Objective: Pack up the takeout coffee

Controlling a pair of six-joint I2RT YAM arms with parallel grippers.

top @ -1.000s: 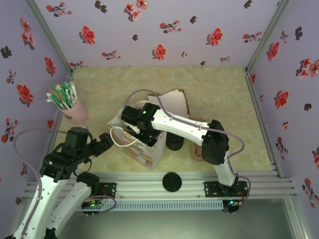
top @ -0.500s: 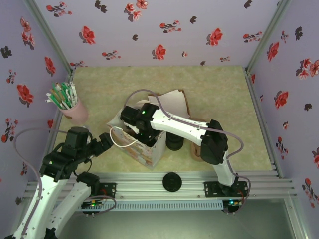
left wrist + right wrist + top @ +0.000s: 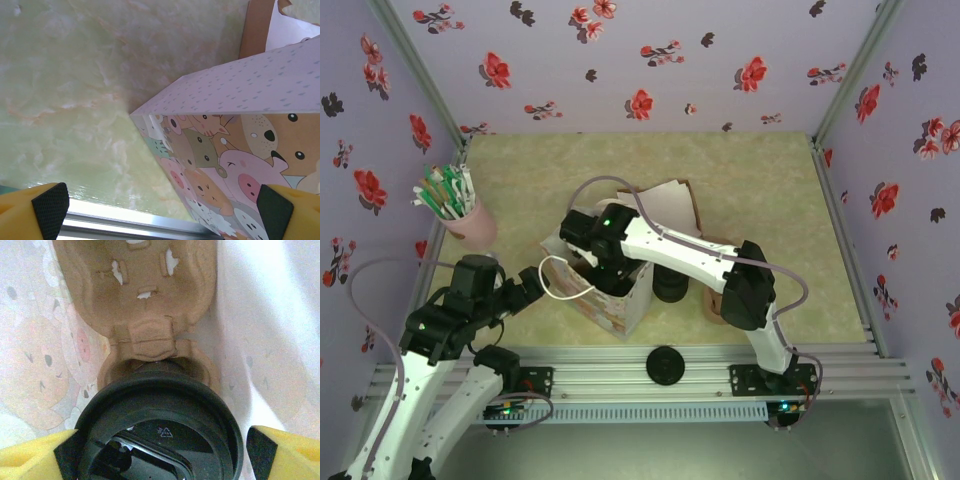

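Observation:
The takeout coffee's black lid (image 3: 160, 425) fills the lower part of the right wrist view. The cup under it stands in a socket of a brown pulp carrier (image 3: 135, 295) inside the cartoon-animal paper bag (image 3: 610, 300). My right gripper (image 3: 165, 452) reaches down into the bag and straddles the lid. It is open: the left pad (image 3: 67, 455) meets the rim and a thin gap shows at the right pad. My left gripper (image 3: 530, 283) is open beside the bag's left corner (image 3: 240, 150), with its white handle loop close by.
A pink cup of sticks (image 3: 460, 210) stands at the left wall. A dark cup stack (image 3: 670, 285) and a brown piece (image 3: 715, 300) sit right of the bag. A spare black lid rests on the front rail. Flat card (image 3: 670, 195) lies behind the bag.
The right wrist has risen slightly over the bag's mouth. The bag's handle loop has moved a little. The left arm has stayed put.

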